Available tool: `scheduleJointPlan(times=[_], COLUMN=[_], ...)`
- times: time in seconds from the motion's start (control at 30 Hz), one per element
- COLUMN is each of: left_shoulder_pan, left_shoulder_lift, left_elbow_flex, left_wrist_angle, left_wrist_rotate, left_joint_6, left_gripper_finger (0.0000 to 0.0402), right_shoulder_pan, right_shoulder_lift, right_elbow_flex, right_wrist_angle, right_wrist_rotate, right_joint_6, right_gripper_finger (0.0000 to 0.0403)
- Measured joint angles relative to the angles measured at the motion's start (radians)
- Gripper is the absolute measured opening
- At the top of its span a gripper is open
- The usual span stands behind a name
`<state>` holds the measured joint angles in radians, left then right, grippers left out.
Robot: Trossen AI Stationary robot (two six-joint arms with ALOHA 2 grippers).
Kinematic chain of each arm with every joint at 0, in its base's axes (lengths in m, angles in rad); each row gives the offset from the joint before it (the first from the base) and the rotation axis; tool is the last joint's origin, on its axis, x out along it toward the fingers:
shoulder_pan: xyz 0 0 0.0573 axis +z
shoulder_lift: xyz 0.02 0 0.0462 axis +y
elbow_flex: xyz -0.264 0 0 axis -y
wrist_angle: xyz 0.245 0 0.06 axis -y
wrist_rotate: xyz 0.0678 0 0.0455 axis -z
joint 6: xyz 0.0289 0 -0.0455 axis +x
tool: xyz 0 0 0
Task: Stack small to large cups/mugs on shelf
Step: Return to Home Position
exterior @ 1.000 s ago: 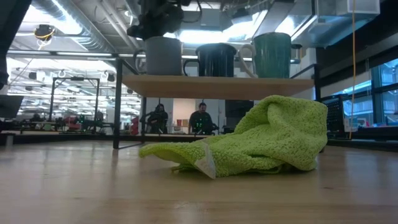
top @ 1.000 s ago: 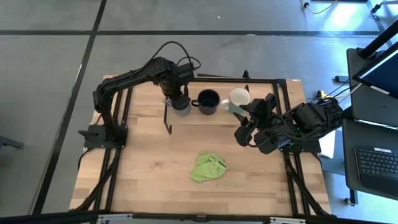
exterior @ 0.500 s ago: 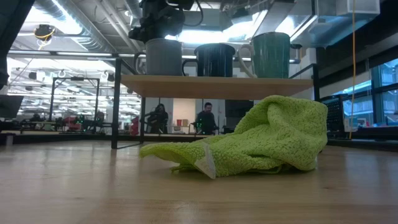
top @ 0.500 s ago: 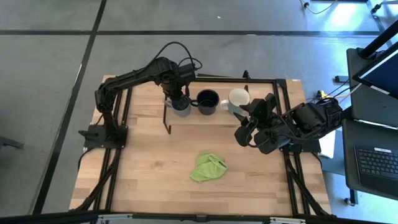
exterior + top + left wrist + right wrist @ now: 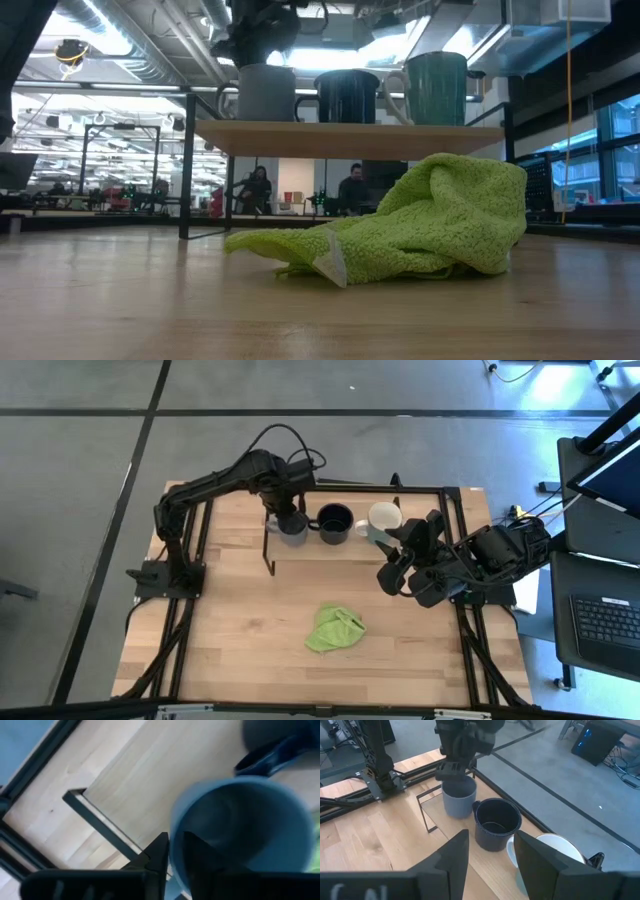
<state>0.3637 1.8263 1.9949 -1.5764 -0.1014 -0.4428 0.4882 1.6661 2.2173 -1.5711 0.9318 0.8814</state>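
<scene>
Three mugs stand in a row on the shelf: the small grey-blue mug on the table's left, the black mug in the middle, the cream-white mug on the right. My left gripper hangs over the small mug, opening around its rim. My right gripper is open, just to the near right of the white mug, touching nothing. My left gripper is letting go of the small grey-blue mug's rim, on the side away from the black mug. One finger is inside the mug and one outside, coming from above, pointing down. The mug stands upright with its base on the shelf board.
A crumpled lime-green cloth lies on the tabletop nearer the near edge. The shelf's black rod legs stand at its corners. Black frame rails run along both table sides. People sit in the room beyond the table.
My left gripper and the small grey-blue mug have edged slightly along the shelf toward the black mug, the mug staying upright on the board. The right arm has kept still.
</scene>
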Motion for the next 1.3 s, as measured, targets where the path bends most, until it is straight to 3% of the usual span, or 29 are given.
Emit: scheduleJointPlan(times=[0.23,0.37,0.57,0.67,0.8,0.93,1.07,1.2,1.3], left_shoulder_pan=[-0.004,-0.021,-0.106,-0.207,-0.391,-0.576,-0.672,-0.739,-0.782], left_shoulder_lift=[-0.001,-0.028,-0.289,-0.451,-0.678,-0.874,-1.003,-1.092,-1.156], left_elbow_flex=[0.102,0.129,0.130,0.069,-0.181,-0.616,-1.016,-1.249,-1.331], left_wrist_angle=[0.003,0.007,0.016,0.154,0.511,0.937,1.333,1.645,1.736], left_wrist_rotate=[0.016,-0.043,-0.131,-0.201,-0.268,-0.340,-0.406,-0.413,-0.430], left_joint_6=[0.003,0.011,0.026,-0.016,-0.009,0.010,-0.024,-0.027,0.024], left_gripper_finger=[0.0074,0.0075,0.0073,0.0073,0.0073,0.0073,0.0073,0.0073,0.0073], right_shoulder_pan=[0.000,0.000,0.014,0.035,0.054,0.105,0.165,0.242,0.284], right_shoulder_lift=[0.000,-0.012,-0.091,-0.147,-0.221,-0.269,-0.321,-0.377,-0.429], right_elbow_flex=[0.000,0.000,0.023,0.073,0.105,0.099,0.098,0.031,-0.086], right_wrist_angle=[0.000,0.000,0.000,0.001,0.002,0.002,0.033,0.099,0.159], right_wrist_rotate=[0.000,-0.008,0.055,0.094,0.003,-0.109,-0.115,-0.093,-0.035], right_joint_6=[-0.005,-0.022,-0.172,-0.309,-0.285,-0.401,-0.413,-0.444,-0.442], right_gripper_finger=[0.0159,0.0159,0.0159,0.0159,0.0159,0.0159,0.0159,0.0159,0.0159])
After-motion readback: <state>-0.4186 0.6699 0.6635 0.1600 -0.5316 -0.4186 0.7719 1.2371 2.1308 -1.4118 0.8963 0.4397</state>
